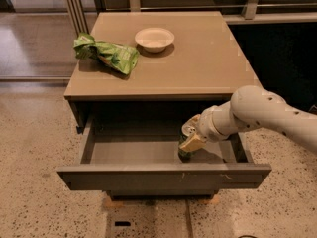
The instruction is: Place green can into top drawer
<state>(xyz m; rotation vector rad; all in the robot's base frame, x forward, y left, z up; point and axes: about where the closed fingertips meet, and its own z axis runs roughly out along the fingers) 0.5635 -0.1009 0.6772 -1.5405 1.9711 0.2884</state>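
On my single camera view, the white arm comes in from the right of the top drawer. Its forearm climbs from the frame edge to a rounded bend above the drawer's right end. From that bend the wrist slopes down and to the left, into the open drawer cavity.

The pincer sits inside the drawer, toward its right end and close behind the front panel, pointing downward. I read it as closed around the green can, with one tan finger pad lying across the can's upper side. The can is roughly upright and low in the drawer, with its green lower part showing below the pad. I cannot tell whether its base touches the drawer floor.

The drawer is pulled well out from under the worktop, and its plain front panel shows a few small scratches near the right. On the worktop, behind and above the drawer's left end, lies a crumpled bright green snack bag. A pale shallow bowl stands farther back, above the drawer's middle.
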